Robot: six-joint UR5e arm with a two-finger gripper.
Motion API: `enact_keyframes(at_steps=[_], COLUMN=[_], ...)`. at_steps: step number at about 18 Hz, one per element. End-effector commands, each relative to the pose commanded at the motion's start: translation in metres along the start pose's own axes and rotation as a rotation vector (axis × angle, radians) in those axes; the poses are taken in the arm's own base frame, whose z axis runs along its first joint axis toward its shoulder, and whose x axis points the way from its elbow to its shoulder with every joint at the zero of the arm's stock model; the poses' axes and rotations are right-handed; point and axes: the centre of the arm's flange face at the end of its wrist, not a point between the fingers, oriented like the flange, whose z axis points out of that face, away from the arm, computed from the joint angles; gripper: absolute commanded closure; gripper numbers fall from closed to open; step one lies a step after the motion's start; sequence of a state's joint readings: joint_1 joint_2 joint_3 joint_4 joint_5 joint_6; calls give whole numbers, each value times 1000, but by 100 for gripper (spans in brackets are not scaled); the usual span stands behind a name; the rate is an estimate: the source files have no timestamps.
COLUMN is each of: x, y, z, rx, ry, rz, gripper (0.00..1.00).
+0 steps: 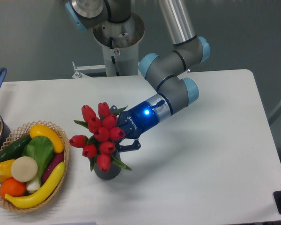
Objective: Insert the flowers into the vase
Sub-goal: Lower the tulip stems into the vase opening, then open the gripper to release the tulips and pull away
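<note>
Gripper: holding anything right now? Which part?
The gripper holds the flowers, apparently at the stems just under the buds; the contact itself is hidden. Stems point into the vase.

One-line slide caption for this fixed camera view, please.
Gripper holds red flowers over the dark vase, beside a vegetable basket.
</note>
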State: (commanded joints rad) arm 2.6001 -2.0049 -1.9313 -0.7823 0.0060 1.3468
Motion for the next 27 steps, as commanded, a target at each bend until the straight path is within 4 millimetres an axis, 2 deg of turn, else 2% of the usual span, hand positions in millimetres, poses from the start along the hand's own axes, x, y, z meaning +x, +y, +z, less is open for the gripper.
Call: enact_keyframes(at_steps=[2,4,5,7,12,16,20,23,27], x=[0,0,1,1,1,2,4,7,10], y=[3,5,6,6,7,8,6,-5,-34], z=[0,0,0,0,-1,-3,-6,-16,-43], rx=[-16,-20,-21,-29,-61,-65,-141,-184,-231], ry=[-4,-4,-5,-6,-15,-19,-43,-73,-141], rz=[-2,-6,-9,-8,-2,-3,18,42,102], gripper=[47,45,40,38,15,1,0,0,0])
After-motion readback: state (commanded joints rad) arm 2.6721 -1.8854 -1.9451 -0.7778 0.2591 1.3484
